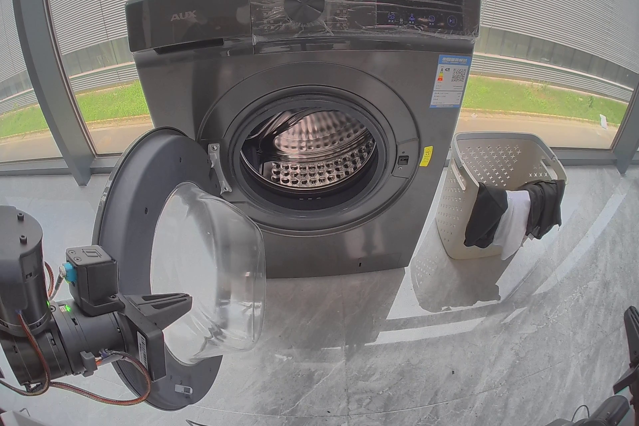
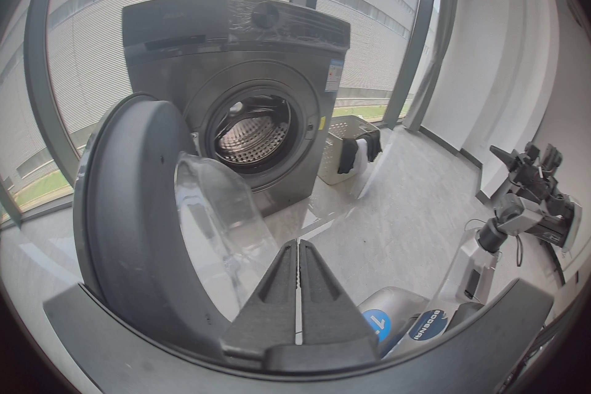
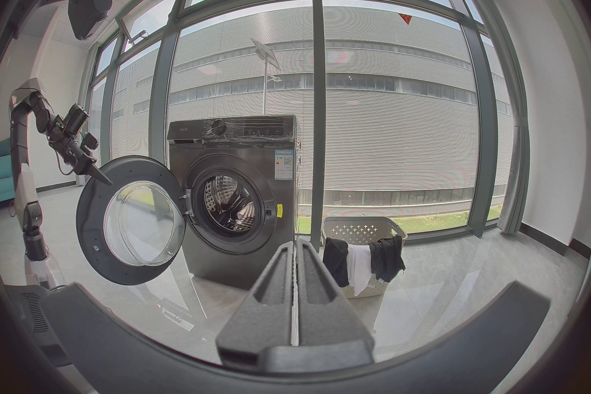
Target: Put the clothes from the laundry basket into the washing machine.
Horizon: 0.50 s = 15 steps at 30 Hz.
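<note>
Left pincer, clenched empty, beside open grey glass-bowled washer door (nudge could swing it shut); right pincer clenched.

A grey washing machine stands before tall windows. Its round door hangs wide open, baring the metal drum. Just beside the washing machine, on the side away from the door, sits a white laundry basket with black and white clothes draped over its rim. The right gripper, its fingers pressed together and empty, is well apart from the washing machine.
</note>
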Available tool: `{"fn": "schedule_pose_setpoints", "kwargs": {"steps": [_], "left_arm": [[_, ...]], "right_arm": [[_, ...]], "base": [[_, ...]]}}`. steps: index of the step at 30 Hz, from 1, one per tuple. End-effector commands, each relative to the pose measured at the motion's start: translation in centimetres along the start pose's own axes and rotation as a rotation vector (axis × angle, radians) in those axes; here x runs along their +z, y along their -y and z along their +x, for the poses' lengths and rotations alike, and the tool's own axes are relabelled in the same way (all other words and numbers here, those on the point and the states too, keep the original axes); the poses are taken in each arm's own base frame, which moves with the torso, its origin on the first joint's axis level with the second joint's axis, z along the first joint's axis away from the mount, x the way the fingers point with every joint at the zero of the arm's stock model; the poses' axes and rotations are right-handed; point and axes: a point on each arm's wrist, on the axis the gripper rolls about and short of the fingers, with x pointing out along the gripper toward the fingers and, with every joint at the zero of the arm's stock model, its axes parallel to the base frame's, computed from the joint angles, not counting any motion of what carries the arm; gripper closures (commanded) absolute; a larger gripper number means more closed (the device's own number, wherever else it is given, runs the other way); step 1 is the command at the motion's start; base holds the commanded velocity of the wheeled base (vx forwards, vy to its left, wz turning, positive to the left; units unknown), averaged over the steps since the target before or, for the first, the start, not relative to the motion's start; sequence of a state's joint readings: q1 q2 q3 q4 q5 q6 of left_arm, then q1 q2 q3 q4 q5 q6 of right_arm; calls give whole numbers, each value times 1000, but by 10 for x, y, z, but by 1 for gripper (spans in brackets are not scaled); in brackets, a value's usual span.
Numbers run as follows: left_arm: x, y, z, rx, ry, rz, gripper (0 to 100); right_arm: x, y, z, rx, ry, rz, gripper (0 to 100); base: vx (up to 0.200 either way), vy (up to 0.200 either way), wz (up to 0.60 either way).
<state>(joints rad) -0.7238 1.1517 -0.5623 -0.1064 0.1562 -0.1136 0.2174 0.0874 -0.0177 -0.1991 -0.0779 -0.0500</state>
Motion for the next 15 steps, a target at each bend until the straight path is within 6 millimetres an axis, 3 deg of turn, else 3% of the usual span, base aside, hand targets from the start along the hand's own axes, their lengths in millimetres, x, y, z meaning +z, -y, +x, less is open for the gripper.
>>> {"fn": "schedule_pose_setpoints", "kwargs": {"steps": [1,7,15], "left_arm": [[-2,-7,0,53,-2,-17,100],[-9,-19,0,160,-14,-44,100],[-35,-30,-10,251,-54,-67,100]], "right_arm": [[-5,0,1,1,-22,-2,100],[-5,0,1,3,-22,-2,100],[-5,0,1,1,-22,-2,100]], "base": [[0,0,0],[0,0,0],[0,0,0]]}}
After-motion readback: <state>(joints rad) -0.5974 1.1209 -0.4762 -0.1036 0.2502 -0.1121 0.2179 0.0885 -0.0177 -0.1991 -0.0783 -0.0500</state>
